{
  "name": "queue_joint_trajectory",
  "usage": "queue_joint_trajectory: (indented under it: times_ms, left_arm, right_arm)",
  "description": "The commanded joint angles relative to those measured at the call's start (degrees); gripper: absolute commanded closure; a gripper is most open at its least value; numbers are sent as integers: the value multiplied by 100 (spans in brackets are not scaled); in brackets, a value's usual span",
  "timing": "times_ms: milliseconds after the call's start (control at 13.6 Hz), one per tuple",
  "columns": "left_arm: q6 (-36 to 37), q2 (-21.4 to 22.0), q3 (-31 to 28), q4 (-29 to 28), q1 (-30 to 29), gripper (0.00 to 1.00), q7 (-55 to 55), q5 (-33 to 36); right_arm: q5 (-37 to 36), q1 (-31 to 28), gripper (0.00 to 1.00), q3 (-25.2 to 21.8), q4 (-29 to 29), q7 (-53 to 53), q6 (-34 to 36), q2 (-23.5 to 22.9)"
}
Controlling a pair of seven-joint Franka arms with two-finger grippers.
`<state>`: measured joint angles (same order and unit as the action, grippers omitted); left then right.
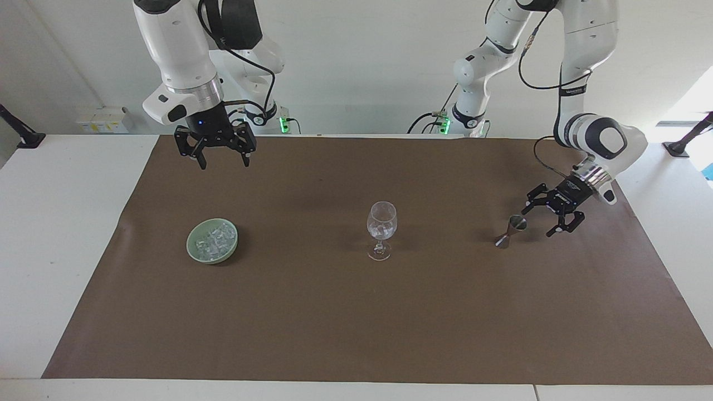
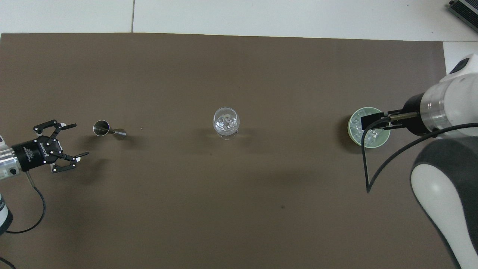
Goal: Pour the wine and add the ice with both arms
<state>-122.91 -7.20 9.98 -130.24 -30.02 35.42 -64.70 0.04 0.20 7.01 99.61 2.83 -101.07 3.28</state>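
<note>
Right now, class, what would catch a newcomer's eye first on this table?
A clear stemmed wine glass holding ice stands mid-mat. Toward the right arm's end sits a pale green bowl of clear ice cubes, the right hand high above the mat. The open left hand hangs beside a small steel jigger.

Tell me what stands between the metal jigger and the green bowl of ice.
Only the wine glass, roughly midway between the jigger and the bowl; the brown mat is otherwise bare. The overhead view shows this best.
</note>
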Motion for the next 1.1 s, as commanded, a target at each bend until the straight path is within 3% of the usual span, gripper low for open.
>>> queue_joint_trajectory:
  times_ms: [0, 441, 1029]
  left_arm:
    - [161, 288, 12, 226, -83, 0, 115, 972]
    - [732, 377, -5, 1192, -118, 0, 18, 2951]
    - [891, 693, 65, 1800, 137, 0, -729, 4438]
  right_arm:
    - [146, -37, 0, 20, 5, -116, 0, -2]
    - [146, -37, 0, 20, 14, -116, -1, -2]
    - [146, -37, 0, 20, 49, -107, -9, 15]
